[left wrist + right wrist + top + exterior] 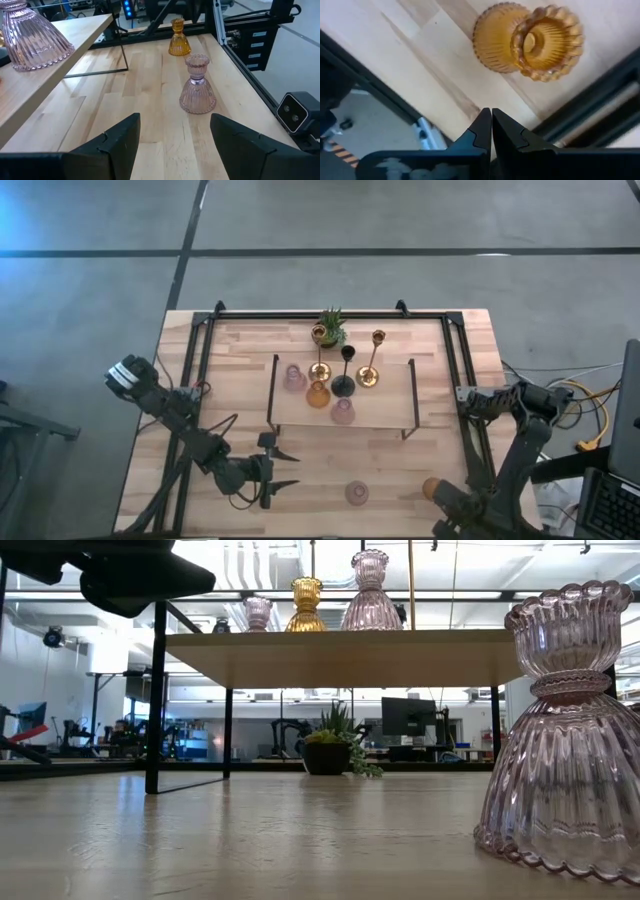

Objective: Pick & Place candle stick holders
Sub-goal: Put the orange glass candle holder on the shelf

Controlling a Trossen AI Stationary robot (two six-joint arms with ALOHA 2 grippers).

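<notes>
A squat pink glass holder (357,493) stands on its base on the table near the front edge; it also shows in the left wrist view (197,86) and the low view (568,740). My left gripper (284,469) is open, level, to its left, with bare table between them (172,135). A squat amber glass holder (431,487) stands further right (179,39). My right gripper (491,114) is shut and points down just beside it, apart from the amber holder (527,41). Two tall gold holders (320,368), a black one (345,383) and squat pink and amber ones stand on the raised wooden shelf (385,405).
The shelf stands on thin black legs (155,700) at mid-table. A small potted plant (328,328) sits behind it. Black rails (465,430) run along the table's sides. Bare wood lies between my left gripper and the pink holder.
</notes>
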